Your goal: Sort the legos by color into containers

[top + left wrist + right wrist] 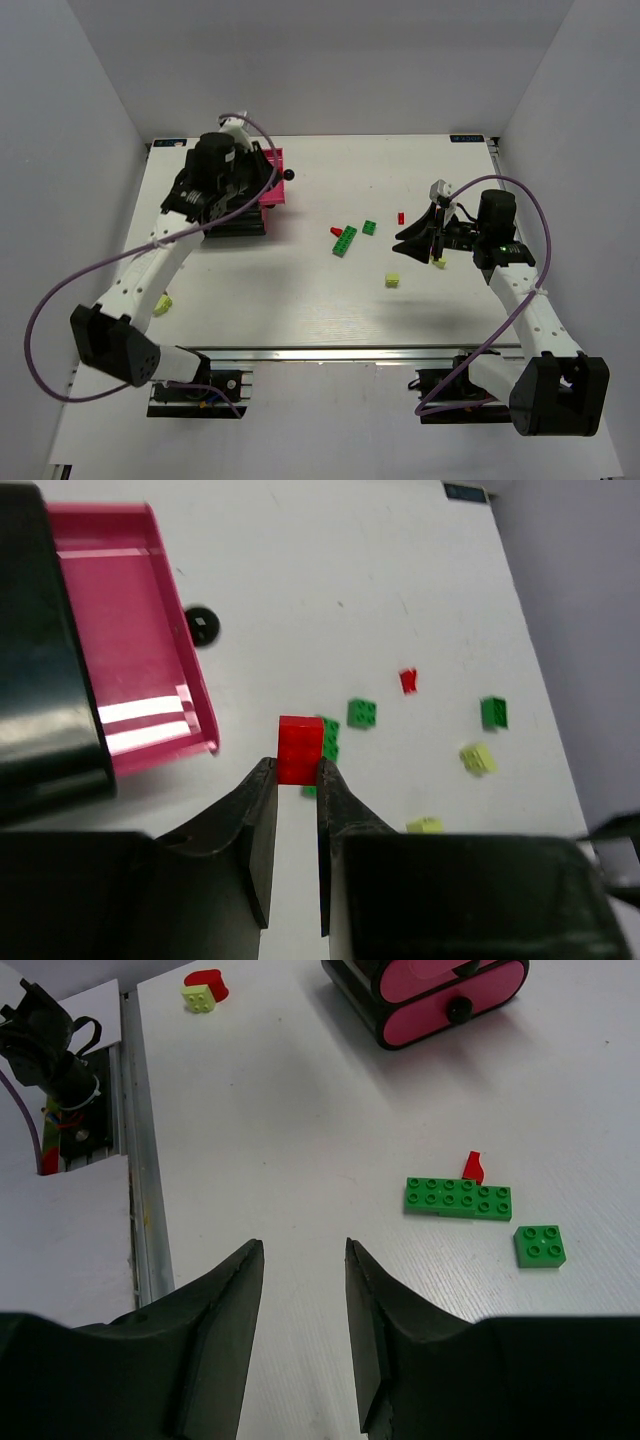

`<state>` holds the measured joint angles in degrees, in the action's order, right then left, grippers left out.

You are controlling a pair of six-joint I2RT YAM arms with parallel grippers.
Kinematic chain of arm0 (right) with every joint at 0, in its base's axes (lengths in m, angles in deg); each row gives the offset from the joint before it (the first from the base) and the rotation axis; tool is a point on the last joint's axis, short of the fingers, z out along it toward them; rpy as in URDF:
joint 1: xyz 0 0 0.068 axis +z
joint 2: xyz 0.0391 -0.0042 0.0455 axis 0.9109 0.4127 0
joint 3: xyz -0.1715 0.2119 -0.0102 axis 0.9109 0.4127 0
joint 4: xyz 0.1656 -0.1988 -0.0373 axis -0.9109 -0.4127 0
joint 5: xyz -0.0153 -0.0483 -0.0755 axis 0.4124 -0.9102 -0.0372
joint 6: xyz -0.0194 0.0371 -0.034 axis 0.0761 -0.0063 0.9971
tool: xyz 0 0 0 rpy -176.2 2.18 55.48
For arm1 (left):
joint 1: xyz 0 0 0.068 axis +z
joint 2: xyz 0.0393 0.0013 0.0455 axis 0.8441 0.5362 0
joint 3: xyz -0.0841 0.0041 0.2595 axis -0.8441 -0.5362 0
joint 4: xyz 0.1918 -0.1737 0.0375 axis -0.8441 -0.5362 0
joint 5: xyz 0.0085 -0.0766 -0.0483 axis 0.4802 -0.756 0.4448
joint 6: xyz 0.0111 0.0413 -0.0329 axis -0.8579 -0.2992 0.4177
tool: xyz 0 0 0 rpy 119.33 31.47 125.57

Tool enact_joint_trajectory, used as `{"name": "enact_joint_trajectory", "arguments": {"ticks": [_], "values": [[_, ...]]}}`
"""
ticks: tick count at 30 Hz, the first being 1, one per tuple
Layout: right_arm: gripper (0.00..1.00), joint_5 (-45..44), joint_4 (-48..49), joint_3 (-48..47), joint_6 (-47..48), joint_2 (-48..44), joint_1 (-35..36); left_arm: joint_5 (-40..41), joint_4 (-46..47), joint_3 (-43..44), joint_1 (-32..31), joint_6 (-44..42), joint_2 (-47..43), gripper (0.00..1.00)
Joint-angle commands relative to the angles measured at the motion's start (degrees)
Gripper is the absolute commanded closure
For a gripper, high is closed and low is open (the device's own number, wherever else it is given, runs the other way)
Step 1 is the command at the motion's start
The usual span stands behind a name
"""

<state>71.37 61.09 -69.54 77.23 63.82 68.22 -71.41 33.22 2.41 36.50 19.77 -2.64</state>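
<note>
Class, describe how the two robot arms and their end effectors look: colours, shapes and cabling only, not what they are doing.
Both the left arm and right arm have white links joined by bulky black joint housings. A purple cable loops loosely along each. The left end effector and right end effector each have two matte black, tapering fingers.

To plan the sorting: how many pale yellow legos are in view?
3 pale yellow legos: one beside the left arm, one on open table right of centre, one beside the right gripper. The arms may hide others.
</note>
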Motion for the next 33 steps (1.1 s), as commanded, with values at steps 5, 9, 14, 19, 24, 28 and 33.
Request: {"name": "enact_joint_trajectory", "arguments": {"ticks": [5,9,14,19,24,28,33], "values": [[0.55,-0.40,1.74,0.58,-0.35,0.27,-0.39,17.37,-4.91,10.93,-0.72,-0.93,12.33,0.92],[0.55,-0.49,1.74,0.59,-0.27,0.71,-0.48,19.49,-7.19,17.07,-0.72,-2.33,18.04,0.88],[0.54,-0.93,1.74,0.59,-0.27,0.80,-0.31,21.96,-9.04,19.99,-1.24,-3.04,21.57,0.76],[0.51,-1.10,1.66,0.67,-0.27,1.15,-0.30,21.78,-10.53,21.84,-1.24,-3.74,23.86,0.52],[0.47,-1.89,1.57,0.67,-0.27,1.50,-0.48,21.17,-10.19,21.84,-1.24,-3.92,24.04,0.48],[0.46,-5.57,1.92,0.41,-0.62,2.03,-0.22,17.40,-8.00,21.14,-1.24,-4.27,20.27,0.71],[0.60,-28.14,6.74,-2.82,-5.54,4.83,0.31,-3.98,5.77,0.04,-1.24,-6.73,0.61,0.81]]}}
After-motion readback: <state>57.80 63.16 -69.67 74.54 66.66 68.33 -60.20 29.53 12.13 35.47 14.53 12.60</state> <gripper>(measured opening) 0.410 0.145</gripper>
